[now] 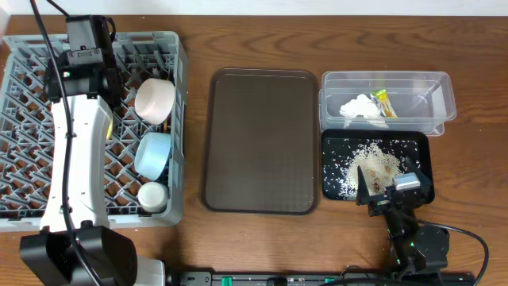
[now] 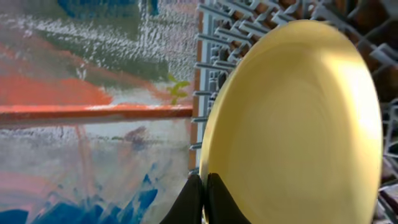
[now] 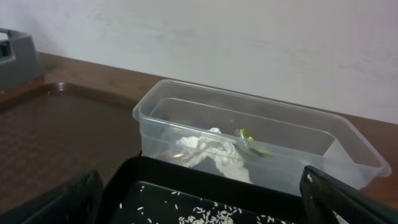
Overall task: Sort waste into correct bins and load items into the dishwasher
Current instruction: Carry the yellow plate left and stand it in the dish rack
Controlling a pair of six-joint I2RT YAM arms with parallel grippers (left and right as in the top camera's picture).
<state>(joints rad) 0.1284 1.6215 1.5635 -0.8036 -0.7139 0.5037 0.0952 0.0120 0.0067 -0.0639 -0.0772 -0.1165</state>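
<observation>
Dark brown serving tray flat at centre of wooden table; pale wall behind in right wrist view.

The left arm is a long white shell between black joint housings, with a thin black cable running along it and a bulky black base. The right arm is smaller and all black, bar a silvery block near its wrist and tiny green lights. The left fingers and right fingers are matt black.
</observation>
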